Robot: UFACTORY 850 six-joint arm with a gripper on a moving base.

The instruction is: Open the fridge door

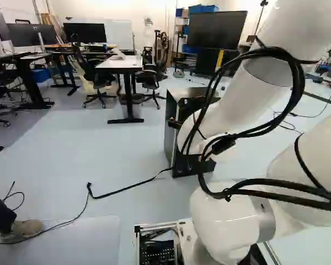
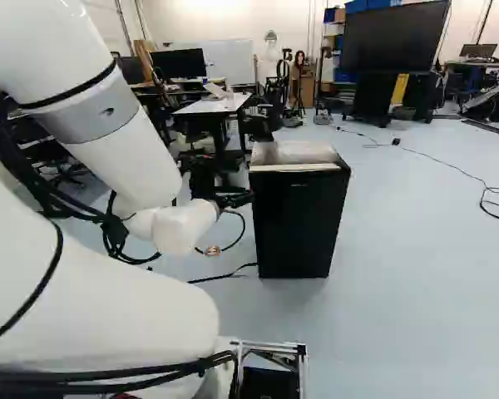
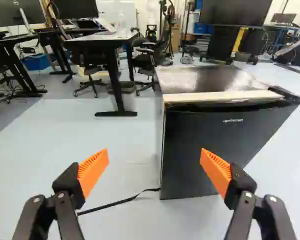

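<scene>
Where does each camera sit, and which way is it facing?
Left base view: behind the arm, to its left, looking ahead and slightly down; the arm stands right of the middle, partly covering the fridge.
Right base view: behind the arm, to its right, facing likewise; the arm is left of the middle, the fridge beside it.
Wrist view: on the wrist, looking along the open gripper toward the fridge; both fingers show.
Both base views share the arm, fridge and white-topped desk.
</scene>
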